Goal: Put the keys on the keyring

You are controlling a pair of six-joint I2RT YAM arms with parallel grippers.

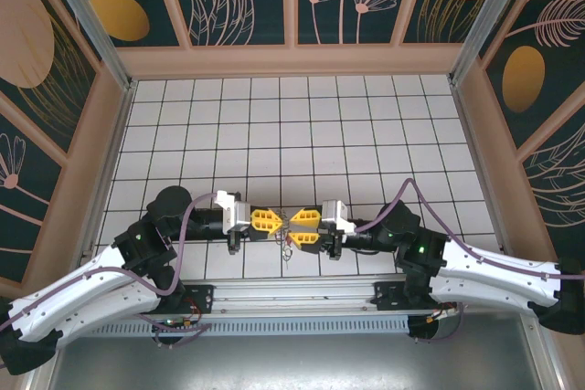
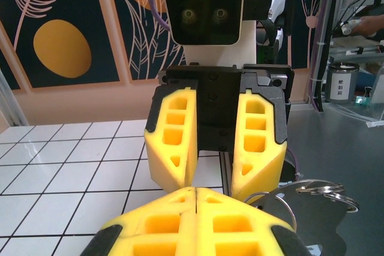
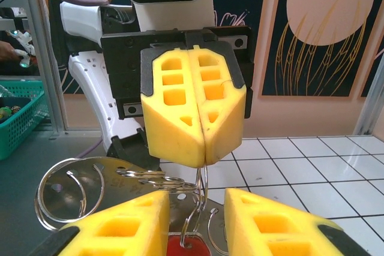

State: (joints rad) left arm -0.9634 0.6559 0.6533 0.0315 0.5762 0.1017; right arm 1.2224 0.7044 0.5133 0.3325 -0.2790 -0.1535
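My left gripper [image 1: 277, 220] and right gripper [image 1: 294, 226] meet tip to tip high over the near middle of the tiled floor. In the right wrist view the left gripper's yellow fingers [image 3: 195, 106] are pressed together, with the thin wire of the keyring [image 3: 204, 175] pinched at their tips. The key's red head [image 3: 191, 249] hangs from that wire. It sits in the gap between the parted fingers of my right gripper [image 3: 197, 199]. A silver tag with extra rings [image 3: 78, 190] hangs off to the side, and the tag with its rings [image 2: 324, 191] also shows beside my shut left gripper [image 2: 196, 193].
Tan wooden walls [image 1: 292, 59] with dark painted panels close in the white tiled floor [image 1: 292, 125] at the back and both sides. A metal rail [image 1: 292, 294] with the arm bases runs along the near edge. A green basket [image 3: 18, 118] stands off the table.
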